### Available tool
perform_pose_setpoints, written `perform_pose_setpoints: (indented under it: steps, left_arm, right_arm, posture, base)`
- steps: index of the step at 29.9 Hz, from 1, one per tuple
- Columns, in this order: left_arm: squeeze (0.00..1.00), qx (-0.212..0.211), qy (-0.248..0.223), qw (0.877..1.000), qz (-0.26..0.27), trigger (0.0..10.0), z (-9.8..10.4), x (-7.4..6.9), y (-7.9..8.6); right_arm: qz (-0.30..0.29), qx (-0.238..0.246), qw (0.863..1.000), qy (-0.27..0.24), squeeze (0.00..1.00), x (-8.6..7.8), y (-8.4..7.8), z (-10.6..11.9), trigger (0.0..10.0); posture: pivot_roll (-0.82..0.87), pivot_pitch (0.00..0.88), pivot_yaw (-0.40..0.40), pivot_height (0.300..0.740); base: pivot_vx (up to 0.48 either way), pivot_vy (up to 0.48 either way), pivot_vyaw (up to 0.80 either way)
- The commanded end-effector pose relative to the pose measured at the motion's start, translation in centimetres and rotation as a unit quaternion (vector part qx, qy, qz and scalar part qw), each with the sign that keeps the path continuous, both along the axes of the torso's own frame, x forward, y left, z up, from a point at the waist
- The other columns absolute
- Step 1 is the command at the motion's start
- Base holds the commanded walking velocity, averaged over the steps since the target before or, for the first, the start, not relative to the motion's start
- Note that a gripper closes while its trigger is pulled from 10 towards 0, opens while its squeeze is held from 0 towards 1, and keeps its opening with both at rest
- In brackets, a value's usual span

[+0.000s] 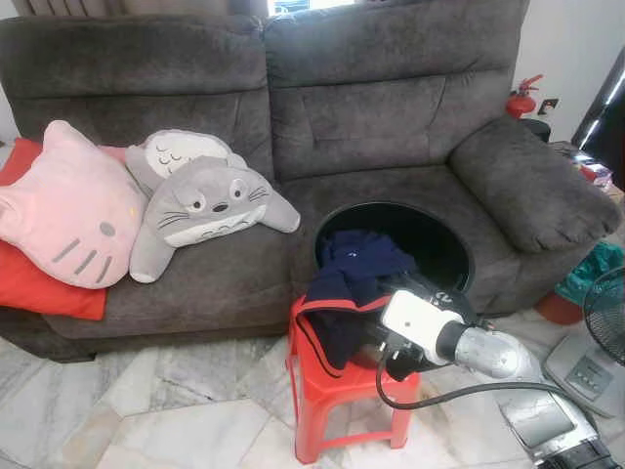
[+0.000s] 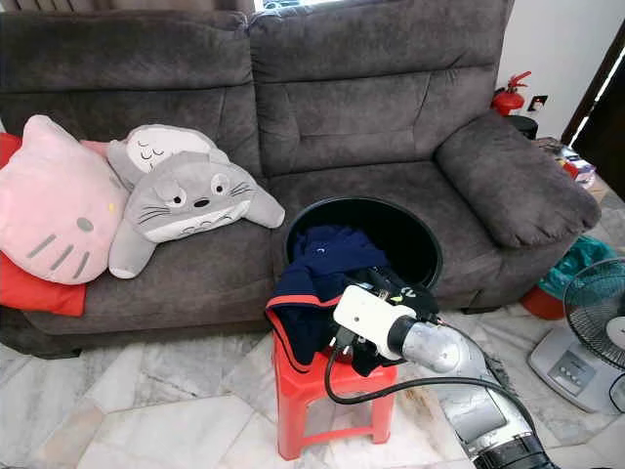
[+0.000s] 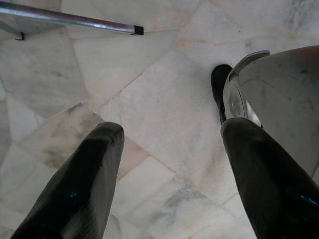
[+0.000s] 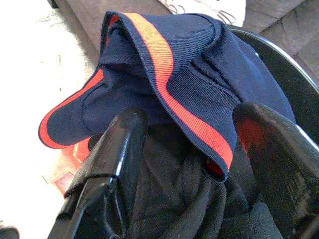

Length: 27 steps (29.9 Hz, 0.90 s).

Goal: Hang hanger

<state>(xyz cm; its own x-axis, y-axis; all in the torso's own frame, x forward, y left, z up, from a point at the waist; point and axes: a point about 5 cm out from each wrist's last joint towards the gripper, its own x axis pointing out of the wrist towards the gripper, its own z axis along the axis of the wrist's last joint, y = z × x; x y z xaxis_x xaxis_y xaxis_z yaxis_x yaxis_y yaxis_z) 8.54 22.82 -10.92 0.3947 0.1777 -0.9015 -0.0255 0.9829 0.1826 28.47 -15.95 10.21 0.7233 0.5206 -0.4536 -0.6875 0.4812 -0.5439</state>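
1. We see the navy garment (image 4: pixel 199 74) with orange trim draped over the rim of the black tub (image 1: pixel 444 239) on the red stool (image 1: pixel 337 391).
2. Our right gripper (image 4: pixel 192 149) is spread wide, fingers straddling the garment's hem.
3. Our left gripper (image 3: pixel 169 164) hangs open above the marble floor (image 3: pixel 149 99).

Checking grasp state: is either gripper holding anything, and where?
Nothing held. Right gripper is open around the navy garment in the basket; left gripper open over floor.

We observe a grey sofa (image 1: pixel 391 107) bearing a pink cat cushion (image 1: pixel 63 210) and grey plush toy (image 1: pixel 205 200); fan (image 1: pixel 610 313) nearby.
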Motion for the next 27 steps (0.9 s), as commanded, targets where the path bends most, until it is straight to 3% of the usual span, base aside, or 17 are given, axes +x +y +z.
perform_pose_setpoints:
  steps: [1, 15, 20, 27]
  left_arm:
    - [0.0, 0.004, 0.006, 1.0, -0.006, 10.0, 0.0, -0.3, 0.1]
    - [0.0, 0.006, 0.007, 1.0, -0.011, 10.0, -0.1, -0.4, 0.1]
    - [0.0, 0.008, 0.008, 1.0, -0.012, 10.0, -0.1, -0.5, 0.2]
    - [0.0, 0.009, 0.007, 1.0, -0.013, 10.0, -0.1, -0.5, 0.2]
  right_arm:
    - [0.004, -0.009, 1.0, -0.014, 0.0, 0.5, 0.3, 0.2, 10.0]
    - [-0.024, -0.034, 0.997, -0.058, 0.0, 1.7, -0.3, 0.5, 10.0]
    - [-0.046, -0.031, 0.993, -0.1, 0.0, 2.6, -0.6, 1.4, 10.0]
    - [-0.037, -0.026, 0.993, -0.105, 0.0, 2.7, -0.2, 1.4, 10.0]
  posture:
    - [-0.18, 0.0, 0.036, 0.74]
    - [-0.18, 0.0, 0.037, 0.74]
    - [-0.18, 0.0, 0.038, 0.74]
    - [-0.18, 0.0, 0.038, 0.74]
  base:
    - [0.0, 0.0, 0.0]
    - [0.0, 0.0, 0.0]
    - [0.0, 0.0, 0.0]
    - [0.0, 0.0, 0.0]
